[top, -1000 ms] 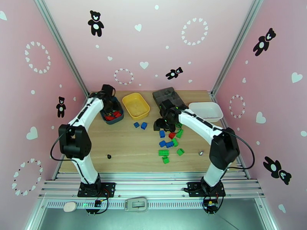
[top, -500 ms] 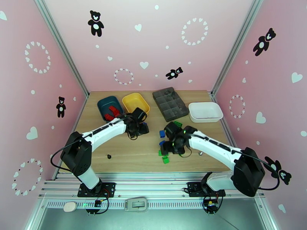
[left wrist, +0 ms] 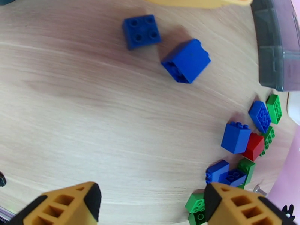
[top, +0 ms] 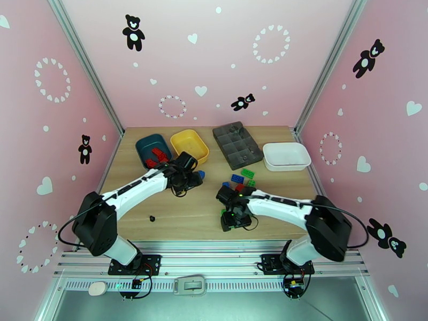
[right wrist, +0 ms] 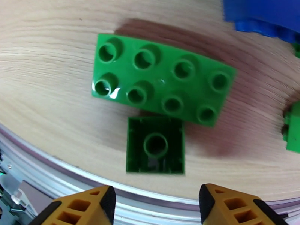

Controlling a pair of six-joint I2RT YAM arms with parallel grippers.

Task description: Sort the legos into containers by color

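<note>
Both grippers stand wide open, with nothing between their fingers. My right gripper (right wrist: 155, 197) hangs low over the near table edge. The dark green two-by-two brick (right wrist: 155, 145) lies at twelve o'clock from the gap, just beyond my fingertips, hollow side up. Past it, also at twelve o'clock, the green two-by-four brick (right wrist: 163, 89) lies studs up, its long edge touching the smaller one as far as I can tell. A blue brick (right wrist: 262, 12) sits at one o'clock and another green brick (right wrist: 292, 132) at two o'clock, both cut by the frame.

My left gripper (left wrist: 150, 195) looks across bare wood. Well apart from it at twelve o'clock lie a studs-up blue two-by-two (left wrist: 141, 30) and, just beside that, a tipped blue brick (left wrist: 186, 60). At two o'clock is a mixed heap of blue, green and red bricks (left wrist: 236, 137).

The wrist cameras give me stud faces and undersides. The overhead camera adds the containers along the far side of the table. The teal-blue tray (top: 143, 143) is at eleven o'clock with red bricks (top: 159, 154) in it, and the yellow tray (top: 190, 145) is just off its right side. The dark grey compartment tray (top: 238, 137) is at one o'clock and the white tray (top: 286, 156) at two. A small black bit (top: 152, 216) lies at eight o'clock.
</note>
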